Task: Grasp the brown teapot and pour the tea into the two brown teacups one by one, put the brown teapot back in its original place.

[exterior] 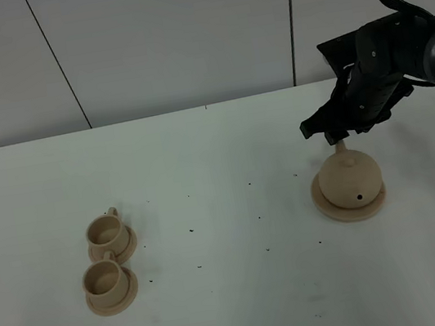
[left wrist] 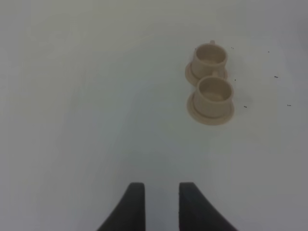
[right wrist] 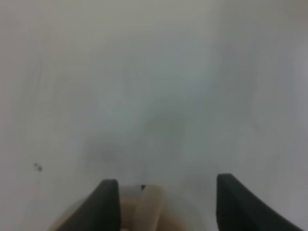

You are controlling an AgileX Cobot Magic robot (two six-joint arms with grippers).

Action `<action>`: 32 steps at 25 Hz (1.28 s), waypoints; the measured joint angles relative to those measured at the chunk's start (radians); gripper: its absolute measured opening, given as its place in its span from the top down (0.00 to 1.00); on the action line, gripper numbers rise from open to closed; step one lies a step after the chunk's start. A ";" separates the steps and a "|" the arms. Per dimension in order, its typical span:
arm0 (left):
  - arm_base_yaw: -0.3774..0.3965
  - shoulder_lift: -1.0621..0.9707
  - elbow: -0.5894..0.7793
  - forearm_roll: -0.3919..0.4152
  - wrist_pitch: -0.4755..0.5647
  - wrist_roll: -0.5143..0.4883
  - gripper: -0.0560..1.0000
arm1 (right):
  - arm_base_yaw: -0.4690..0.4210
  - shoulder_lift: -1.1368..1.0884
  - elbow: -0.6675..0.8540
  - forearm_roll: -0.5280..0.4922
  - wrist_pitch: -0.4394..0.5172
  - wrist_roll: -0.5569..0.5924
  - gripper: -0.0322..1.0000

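Teapot [exterior: 349, 178]: upright with its lid on, sitting on the disc [exterior: 335, 213] at the right of the table [exterior: 216, 155]. Its loop handle [exterior: 339, 146] rises on the far side, toward the wall [exterior: 181, 36].
Disc: flat on the table, its rim showing around the pot's base.
Right gripper [exterior: 327, 134]: hangs just behind and above the teapot, over the handle, tilted down toward it.
Right fingers [right wrist: 108, 206]: spread wide and released. In the right wrist view the tan handle stands between them, close by one finger and clear of the other, so nothing is clamped.
Left gripper [left wrist: 159, 208]: seen only in the left wrist view, high over the table, pointing toward the cups.
Left fingers [left wrist: 136, 208]: released, with a narrow gap between them and nothing in it.
Far cup [exterior: 106, 230]: upright on the far saucer [exterior: 131, 241], at the left of the table, its handle toward the wall.
Near cup [exterior: 103, 277]: upright on the near saucer [exterior: 127, 297], just in front of the far cup. The two saucers meet at their edges.
Cups and teapot: well apart, on opposite sides of the table.
Table: white, dotted with small dark specks [exterior: 191, 231].
Wall: pale panels with dark seams.
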State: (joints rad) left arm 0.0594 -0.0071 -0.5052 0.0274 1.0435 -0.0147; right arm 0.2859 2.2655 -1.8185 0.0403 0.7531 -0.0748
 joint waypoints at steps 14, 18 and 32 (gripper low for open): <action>0.000 0.000 0.000 0.000 0.000 0.000 0.72 | 0.000 0.000 0.000 -0.088 -0.002 0.047 0.54; 0.000 0.000 0.000 0.000 0.000 0.000 0.72 | 0.000 0.000 0.000 -0.107 0.013 0.060 0.54; 0.000 0.000 0.000 0.000 0.000 0.000 0.72 | -0.001 0.000 0.000 -0.144 0.077 0.084 0.54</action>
State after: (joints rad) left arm 0.0594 -0.0071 -0.5052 0.0274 1.0435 -0.0147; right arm 0.2850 2.2655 -1.8185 -0.1040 0.8299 0.0092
